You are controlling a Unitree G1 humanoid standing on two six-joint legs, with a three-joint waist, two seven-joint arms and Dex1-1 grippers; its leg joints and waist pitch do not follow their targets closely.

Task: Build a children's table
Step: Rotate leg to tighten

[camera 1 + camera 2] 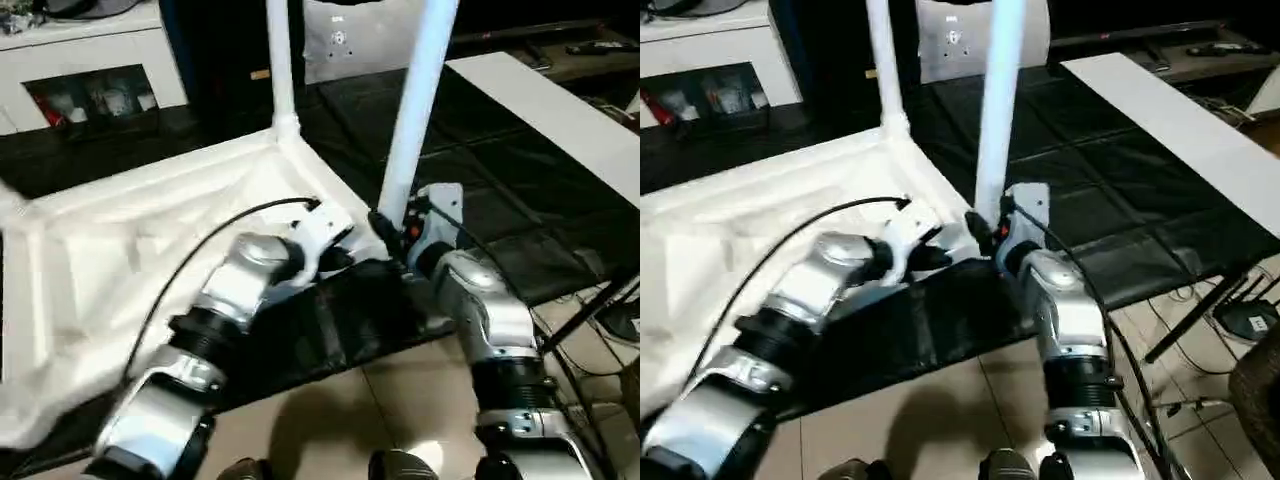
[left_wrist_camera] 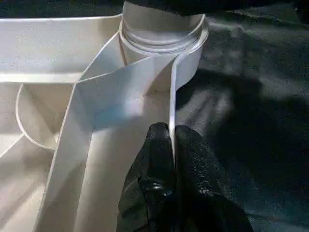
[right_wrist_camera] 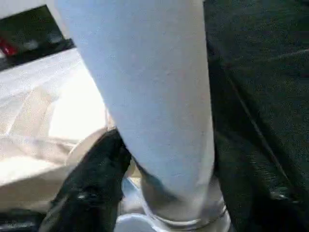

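Observation:
The children's table top [image 1: 120, 250] lies upside down on the black padded surface [image 1: 500, 190], ribs facing up. One white leg [image 1: 281, 60] stands upright in the far corner socket. A second leg [image 1: 415, 110] rises from the near corner socket [image 2: 161, 34]. My left gripper [image 2: 172, 137] is shut on the thin rim wall of the top, just short of that socket. My right gripper [image 1: 392, 235] sits at the base of the near leg [image 3: 154, 96], with the tube right against it.
A white cabinet [image 1: 90, 60] stands at the back left. A long white board [image 1: 560, 110] lies across the pad at the right. Cables and a black stand [image 1: 600, 310] are on the tiled floor beyond the pad's right edge.

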